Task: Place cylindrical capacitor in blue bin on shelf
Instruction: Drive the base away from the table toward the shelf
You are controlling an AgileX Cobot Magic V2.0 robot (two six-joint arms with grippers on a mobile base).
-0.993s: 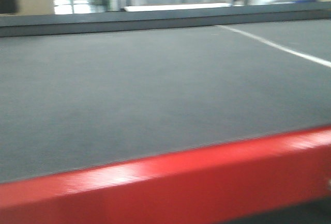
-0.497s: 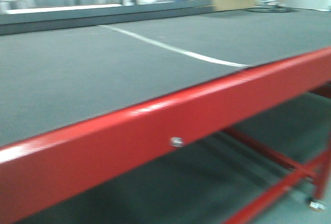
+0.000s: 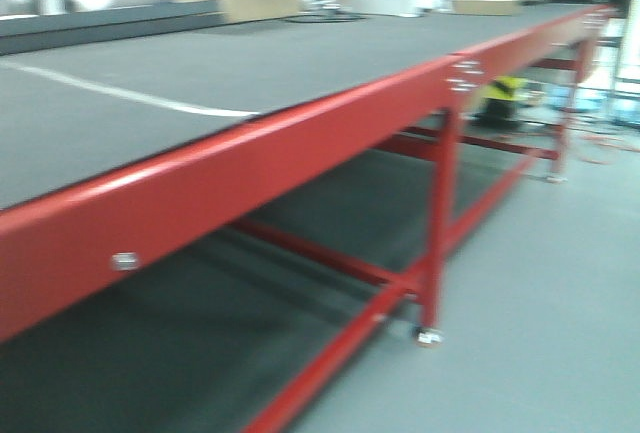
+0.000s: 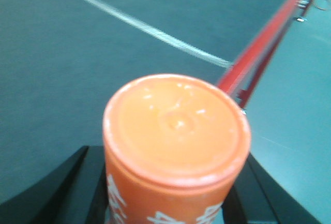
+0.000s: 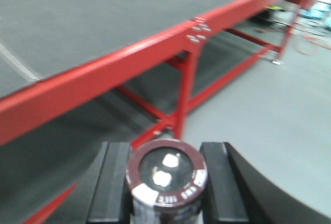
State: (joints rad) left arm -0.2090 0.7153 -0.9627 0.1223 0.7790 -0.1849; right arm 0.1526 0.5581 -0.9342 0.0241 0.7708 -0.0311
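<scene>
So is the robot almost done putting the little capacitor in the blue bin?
Maybe halfway. Done: the cylindrical capacitor is picked up, gripped between the right jaws. The left jaws hold an orange cylinder. In hand: carrying it alongside the red table. Left: no shelf or blue bin shows in any view, so it must reach them and drop the capacitor in.

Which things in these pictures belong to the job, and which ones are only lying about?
For the job: cylindrical capacitor, held in the right claw; shelf and blue bin are not in view.
Not for the job: orange cylinder in the left claw; red-framed table; white line on it.
</scene>
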